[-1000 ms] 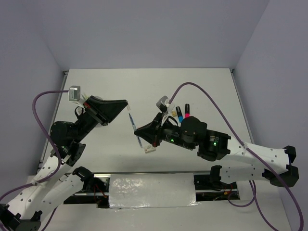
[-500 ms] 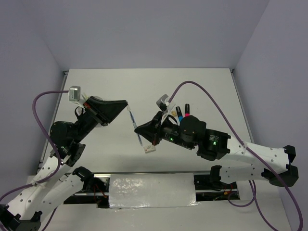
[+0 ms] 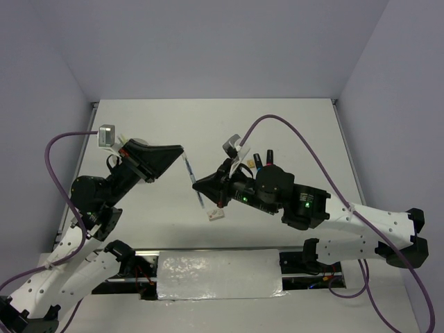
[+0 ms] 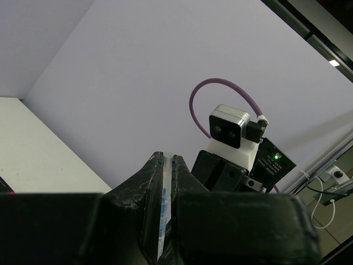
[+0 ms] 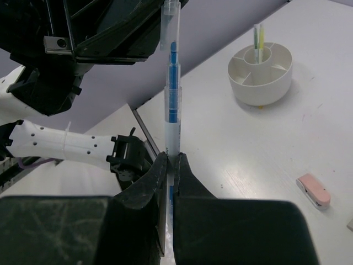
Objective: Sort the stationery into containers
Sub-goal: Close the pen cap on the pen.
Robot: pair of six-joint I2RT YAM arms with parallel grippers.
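Walls close the tabletop (image 3: 291, 125) on the left, back and right, and the open room lies toward the back wall; the gap between the two arms at mid-table is narrow. The left jaws are pinched almost together on the upper end of a clear, blue-cored pen (image 5: 172, 105). The right jaws are clamped tight near its middle, so the pen hangs slanted above the tabletop between them. The left arm (image 3: 104, 187) reaches in from the left, and the right arm (image 3: 347, 215) stretches low toward the left. The white tub (image 5: 265, 88), holding yellow-green pens (image 5: 257, 41), stands well apart from the held pen, with a pink eraser (image 5: 313, 190) lying on the tabletop
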